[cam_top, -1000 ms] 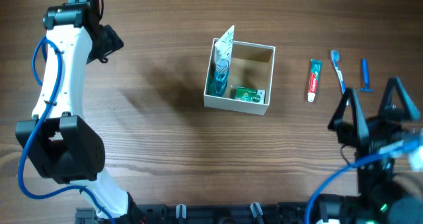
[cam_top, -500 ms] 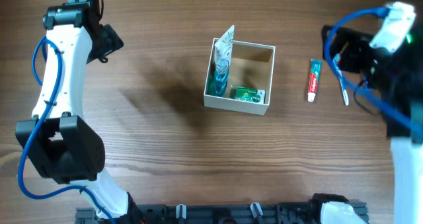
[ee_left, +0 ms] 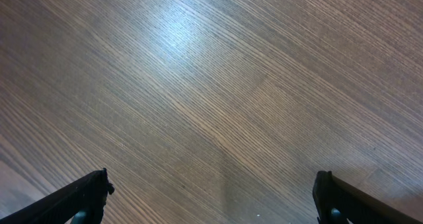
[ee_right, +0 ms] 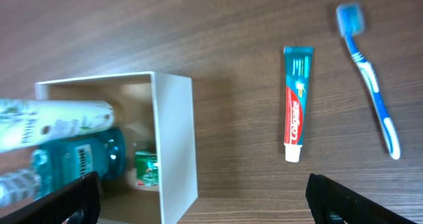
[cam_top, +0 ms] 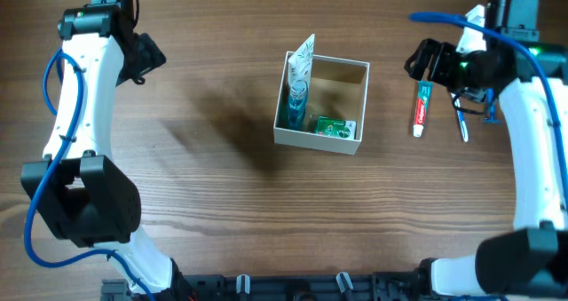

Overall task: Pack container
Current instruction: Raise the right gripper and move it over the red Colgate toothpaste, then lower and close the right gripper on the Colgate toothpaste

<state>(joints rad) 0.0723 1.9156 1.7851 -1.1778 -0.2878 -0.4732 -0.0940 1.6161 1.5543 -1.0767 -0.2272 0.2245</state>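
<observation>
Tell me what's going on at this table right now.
A two-armed robot is packing toiletries into a small white box. A tube, a blue bottle and a green packet are already inside. The toothpaste and a toothbrush lie on the table to its right. The right claw hovers open near the toothpaste, holding nothing. The left claw is open over bare table, far left.

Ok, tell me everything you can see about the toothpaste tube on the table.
The toothpaste tube is slim and looks like soft plastic: teal at its flat crimped end, red through the middle, with a white cap in place. It lies flat on the wooden table, between the container and the blue toothbrush, roughly parallel to the container's wall and touching neither. Only the table touches it.
</observation>
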